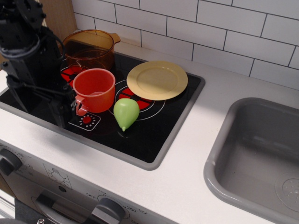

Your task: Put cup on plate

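Observation:
The red-orange cup point(94, 88) stands upright on the black stovetop, mouth up, with its small handle point(80, 106) facing front-left. The pale yellow plate point(157, 80) lies flat on the stovetop to the cup's right and a little behind it, with nothing on it. My black gripper point(68, 106) is low over the stovetop right at the cup's left side, next to the handle. Its dark fingers appear to stand apart, and I cannot see them closed on the handle. The arm hides the stovetop's left part.
A translucent amber pot point(89, 46) stands behind the cup. A green pear-shaped toy point(126, 112) lies in front of the plate, just right of the cup. A grey sink point(261, 158) is at the right, a white tiled wall behind, and stove knobs point(111, 210) along the front.

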